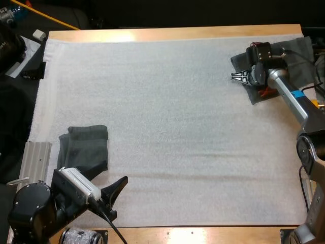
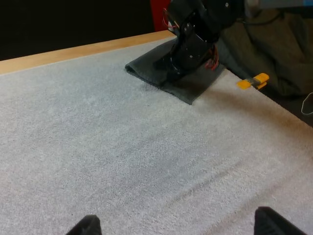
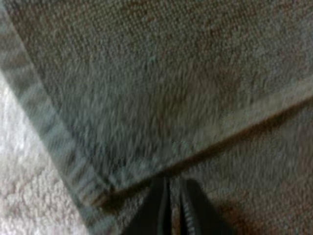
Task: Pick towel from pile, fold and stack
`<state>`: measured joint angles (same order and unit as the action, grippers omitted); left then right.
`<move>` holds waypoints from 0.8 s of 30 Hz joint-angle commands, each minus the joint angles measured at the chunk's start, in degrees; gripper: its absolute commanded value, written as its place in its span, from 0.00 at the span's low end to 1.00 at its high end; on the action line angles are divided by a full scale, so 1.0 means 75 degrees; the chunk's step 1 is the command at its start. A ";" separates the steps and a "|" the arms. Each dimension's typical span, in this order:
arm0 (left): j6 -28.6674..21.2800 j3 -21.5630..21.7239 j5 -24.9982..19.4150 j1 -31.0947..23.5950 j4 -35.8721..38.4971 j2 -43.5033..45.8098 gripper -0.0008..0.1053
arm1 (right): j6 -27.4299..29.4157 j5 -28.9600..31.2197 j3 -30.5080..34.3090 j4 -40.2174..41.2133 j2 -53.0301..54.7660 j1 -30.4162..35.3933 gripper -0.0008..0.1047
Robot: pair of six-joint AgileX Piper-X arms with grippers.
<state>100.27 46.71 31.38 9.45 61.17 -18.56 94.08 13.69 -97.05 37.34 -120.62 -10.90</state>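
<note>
One folded towel [image 1: 84, 150] is counted at 8 o'clock. A towel heap [image 1: 297, 53] at 2 o'clock cannot be separated into a number. Two grippers are counted: left gripper [image 2: 178, 226], right gripper [image 1: 236, 77]. One white mat [image 1: 177, 127] is seen.

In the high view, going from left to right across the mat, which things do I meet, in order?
Folded towel → left gripper → towel pile. The right gripper sits over the pile's left edge, so I leave it out.

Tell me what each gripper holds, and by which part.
Right gripper holds nothing; it is just above the towel, near its corner. Left gripper is open, holding nothing.
</note>
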 commanded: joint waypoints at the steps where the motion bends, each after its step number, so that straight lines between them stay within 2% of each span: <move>1: 0.0038 0.0046 0.0040 0.0024 -0.0025 -0.0030 0.59 | 0.0332 -0.0048 -0.0069 0.0240 0.0078 -0.0072 0.01; 7: 0.0036 0.0032 0.0039 0.0035 -0.0036 -0.0042 0.59 | 0.1141 0.0224 -0.0086 0.0329 0.0738 -0.0354 0.01; 15: 0.0037 0.0027 0.0039 0.0029 -0.0030 -0.0034 0.59 | 0.1690 0.0276 -0.0092 0.0910 0.1878 -0.0851 0.01; 21: 0.0061 0.0039 0.0058 0.0034 -0.0037 -0.0007 0.59 | 0.0853 0.0091 -0.0070 0.0914 0.1473 -0.0579 0.02; 22: 0.0059 0.0041 0.0048 0.0027 -0.0046 -0.0013 0.59 | 0.0725 0.0056 -0.0074 0.0986 0.1437 -0.0559 0.06; 24: 0.0058 0.0036 0.0057 0.0022 -0.0053 -0.0003 0.59 | 0.0617 0.0006 -0.0066 0.1022 0.1385 -0.0515 0.20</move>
<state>100.27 46.71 31.38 9.45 61.17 -18.56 100.93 14.53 -97.55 43.49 -109.57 -15.65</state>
